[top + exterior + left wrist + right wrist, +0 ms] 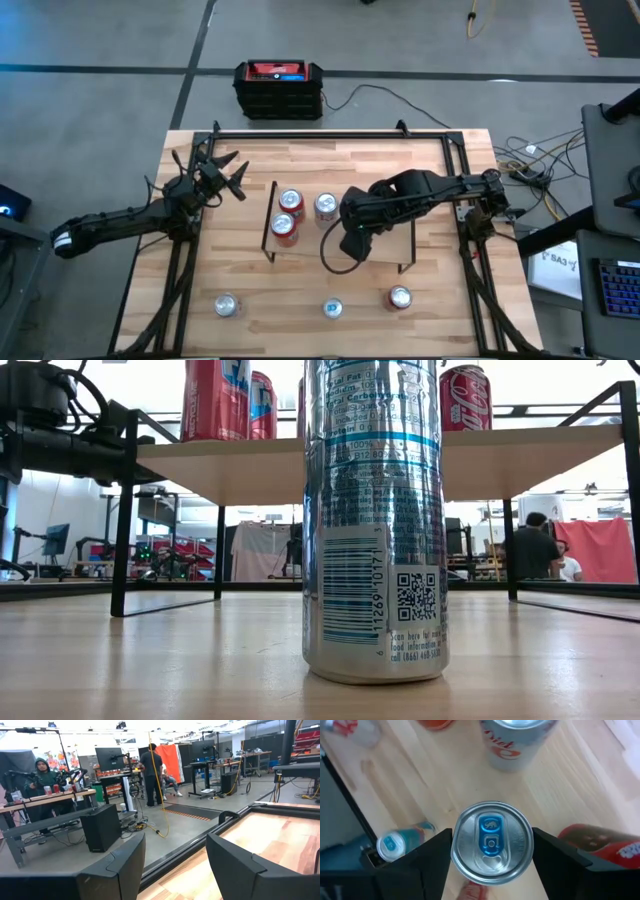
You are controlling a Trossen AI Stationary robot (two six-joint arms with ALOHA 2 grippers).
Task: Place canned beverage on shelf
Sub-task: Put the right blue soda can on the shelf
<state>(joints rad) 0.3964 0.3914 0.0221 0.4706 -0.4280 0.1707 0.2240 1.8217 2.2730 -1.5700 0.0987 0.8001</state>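
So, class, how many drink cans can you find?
7. On the shelf: back can, silver can, red can. Along the table's front: left can, middle can, right can. One held can in the right gripper. Others may hide beneath that arm.

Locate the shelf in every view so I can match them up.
High view: shelf at table centre, under the right gripper.
Low view: board across the top, behind the near can.
Left wrist view: not in it.
Right wrist view: light wood under the held can.
Landmark: the red can standing on it.
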